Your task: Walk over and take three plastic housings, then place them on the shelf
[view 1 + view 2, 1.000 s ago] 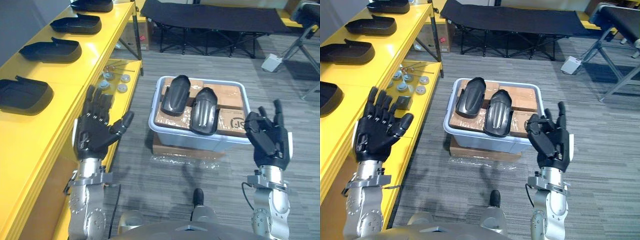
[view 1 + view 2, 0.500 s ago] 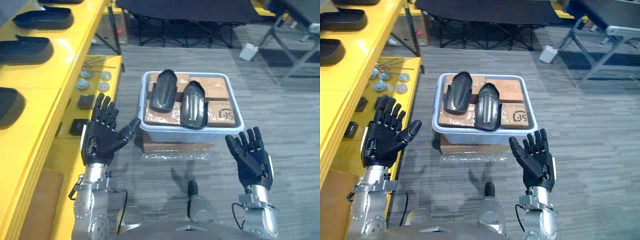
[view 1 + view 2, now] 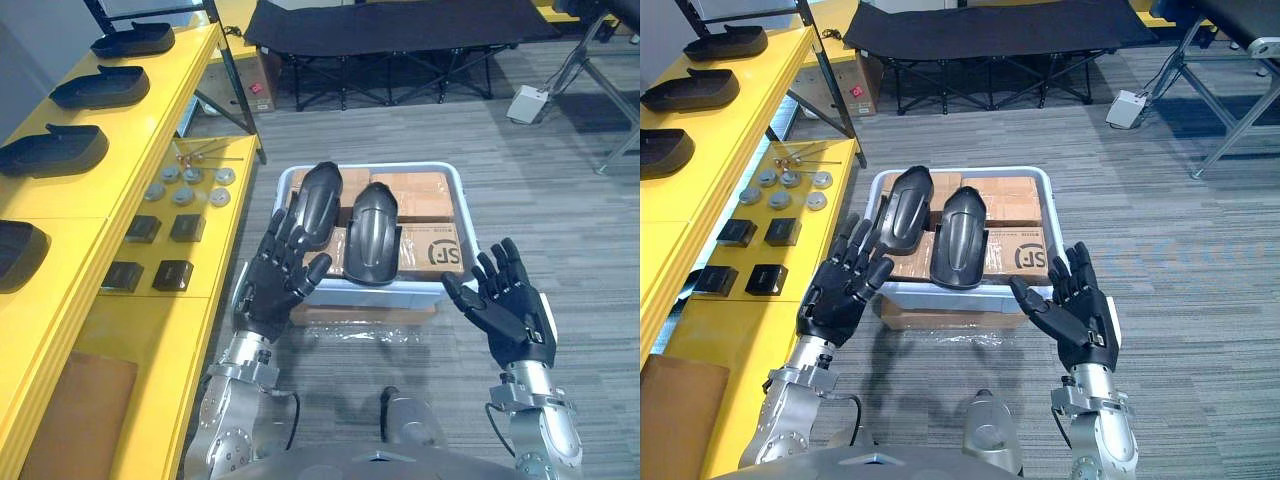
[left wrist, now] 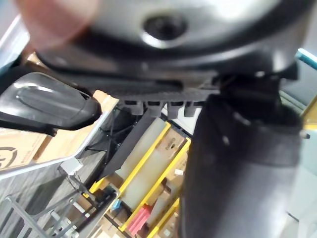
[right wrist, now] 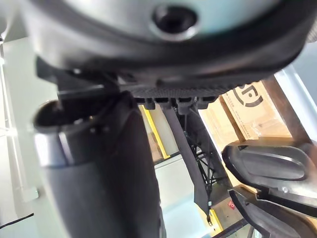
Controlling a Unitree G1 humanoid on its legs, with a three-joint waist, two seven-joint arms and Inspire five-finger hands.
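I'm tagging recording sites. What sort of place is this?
Likely a workshop or factory floor: a yellow shelf lined with black housings, small metal parts laid out below, and a bin of boxes.

My two head eyes, side by side, steeply down on the bin (image 3: 380, 166), wrist cameras close, both catching its housings (image 5: 267, 161)

Two plastic housings (image 3: 318, 205) lie side by side in the bin (image 3: 400, 167), on cardboard boxes (image 3: 425, 190) packed inside it. Under the bin sits another box (image 3: 360, 315). Left of the bin runs the shelf (image 3: 150, 130), with a row of housings (image 3: 80, 88) on top and metal discs (image 3: 185, 185) and small blocks (image 3: 165, 228) lower down. Behind the bin stands a folding cot (image 3: 400, 20). At the bin's near corners are the left hand (image 3: 272, 285) and the right hand (image 3: 510, 315).
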